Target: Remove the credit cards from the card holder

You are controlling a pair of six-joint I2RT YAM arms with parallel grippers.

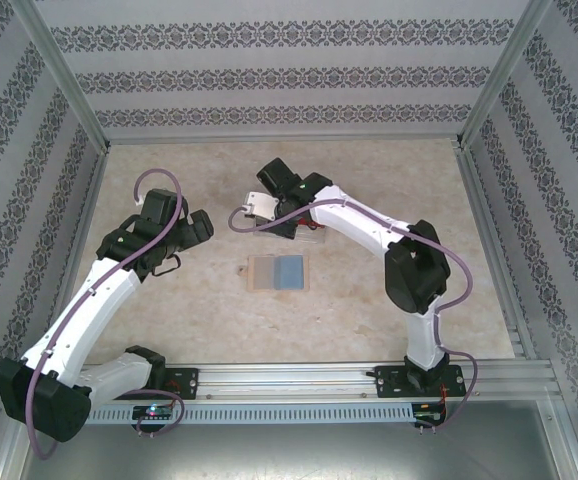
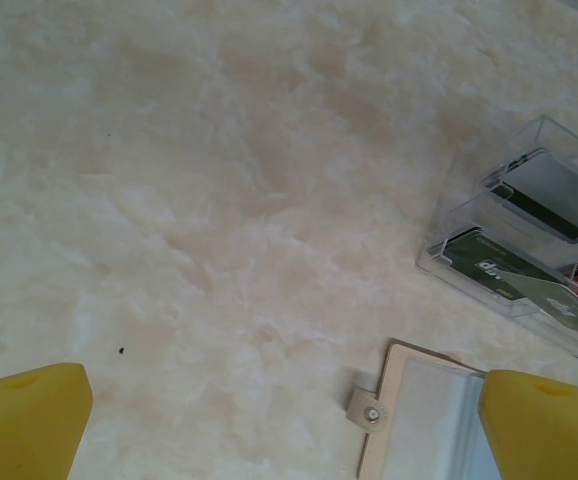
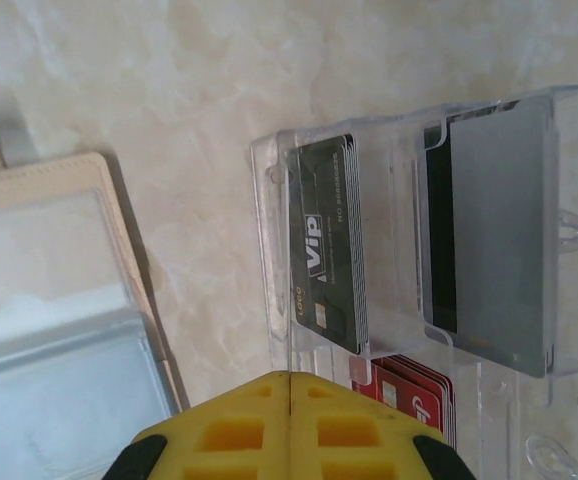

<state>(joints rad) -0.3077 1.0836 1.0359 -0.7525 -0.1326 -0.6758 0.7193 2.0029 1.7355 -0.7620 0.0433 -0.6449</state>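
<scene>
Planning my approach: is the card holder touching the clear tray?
Apart. Right wrist view shows bare table between the card holder and the clear tray.

- Worktop (image 1: 199, 310): beige marbled surface, closed in by patterned walls (image 1: 269, 75) at the far and side edges.
- Aluminium rail (image 1: 319, 378): fixed along the near edge, with both arm bases bolted to it.
- Small flat folding card holder (image 1: 276, 272): laid open near the centre of the worktop, left half tan, right half grey-blue.
- Clear plastic tray (image 1: 311, 236): placed just beyond the card holder toward the far edge, partly covered by the right arm.
- Left gripper (image 1: 199, 226): black, held left of the card holder and apart from it.
- Right gripper (image 1: 266, 210): held over the tray's left end; jaws closed.
- Purple cables (image 1: 159, 185): looped along both white arms.
</scene>
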